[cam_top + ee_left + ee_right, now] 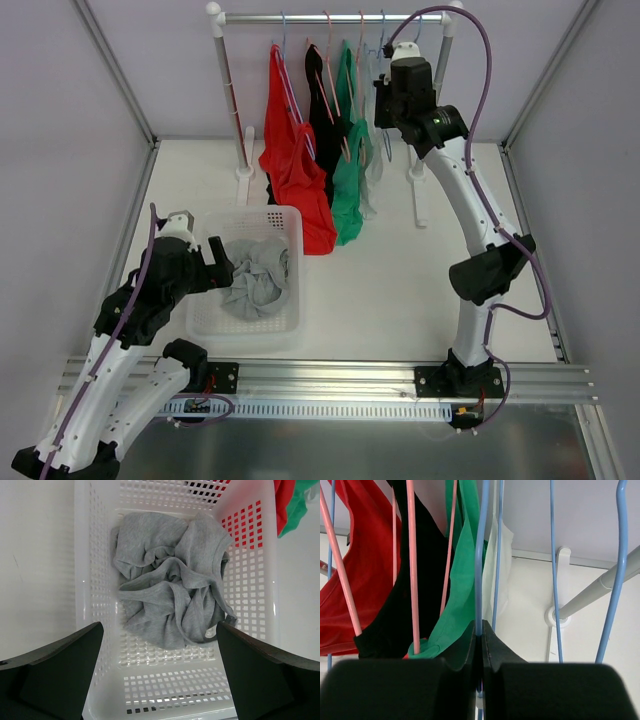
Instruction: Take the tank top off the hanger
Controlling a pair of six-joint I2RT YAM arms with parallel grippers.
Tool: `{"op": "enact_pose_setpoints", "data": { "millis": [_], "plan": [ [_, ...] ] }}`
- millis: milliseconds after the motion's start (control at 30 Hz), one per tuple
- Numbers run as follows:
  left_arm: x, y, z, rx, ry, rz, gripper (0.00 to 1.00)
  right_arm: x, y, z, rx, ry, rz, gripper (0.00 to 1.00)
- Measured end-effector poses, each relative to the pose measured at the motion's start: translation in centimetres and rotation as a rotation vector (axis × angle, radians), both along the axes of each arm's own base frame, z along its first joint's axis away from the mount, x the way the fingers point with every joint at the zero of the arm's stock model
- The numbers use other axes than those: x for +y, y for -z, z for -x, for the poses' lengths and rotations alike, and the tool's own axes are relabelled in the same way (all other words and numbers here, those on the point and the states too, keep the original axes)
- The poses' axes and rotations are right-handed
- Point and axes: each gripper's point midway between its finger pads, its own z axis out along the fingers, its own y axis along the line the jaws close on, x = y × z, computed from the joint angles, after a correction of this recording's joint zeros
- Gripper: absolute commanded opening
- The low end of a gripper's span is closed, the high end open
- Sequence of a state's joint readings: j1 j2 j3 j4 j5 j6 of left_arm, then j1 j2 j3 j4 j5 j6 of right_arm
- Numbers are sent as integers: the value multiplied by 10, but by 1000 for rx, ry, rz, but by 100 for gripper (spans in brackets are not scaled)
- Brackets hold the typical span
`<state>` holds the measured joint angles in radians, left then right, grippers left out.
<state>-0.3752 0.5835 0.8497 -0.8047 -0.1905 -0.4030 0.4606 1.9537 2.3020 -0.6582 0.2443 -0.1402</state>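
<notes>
Red (pixel 290 165), black (pixel 326 110), green (pixel 350 175) and white (pixel 373 160) tank tops hang on hangers from the rail (pixel 330 17). My right gripper (pixel 382 100) is up at the rack, shut on the wire of a blue hanger (pixel 481 555); in its wrist view the gripper (pixel 480 632) pinches that wire, with the white top (pixel 499 565) just behind and the green top (pixel 462 585) to the left. My left gripper (pixel 225 268) is open and empty over the white basket (pixel 297 300). A crumpled grey tank top (pixel 165 580) lies in the basket, beyond the left gripper (pixel 160 627).
A bare blue hanger (pixel 553 555) hangs right of the held one. The rack's right post (pixel 600 587) and its foot (pixel 420 205) stand close to my right arm. Grey walls enclose the white table (pixel 400 290) on three sides.
</notes>
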Motion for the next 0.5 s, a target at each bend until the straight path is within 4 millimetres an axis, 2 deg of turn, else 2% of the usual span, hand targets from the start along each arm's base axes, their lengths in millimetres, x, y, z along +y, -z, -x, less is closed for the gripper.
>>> {"op": "enact_pose_setpoints", "data": {
  "millis": [267, 400, 500],
  "plan": [
    [-3, -1, 2, -7, 19, 3, 99, -2, -11, 0, -33, 7, -7, 0],
    [-5, -1, 3, -10, 27, 5, 99, -8, -31, 9, -66, 9, -26, 0],
    [-5, -1, 4, -12, 31, 6, 99, -14, -52, 18, -106, 8, -48, 1]
  ]
}}
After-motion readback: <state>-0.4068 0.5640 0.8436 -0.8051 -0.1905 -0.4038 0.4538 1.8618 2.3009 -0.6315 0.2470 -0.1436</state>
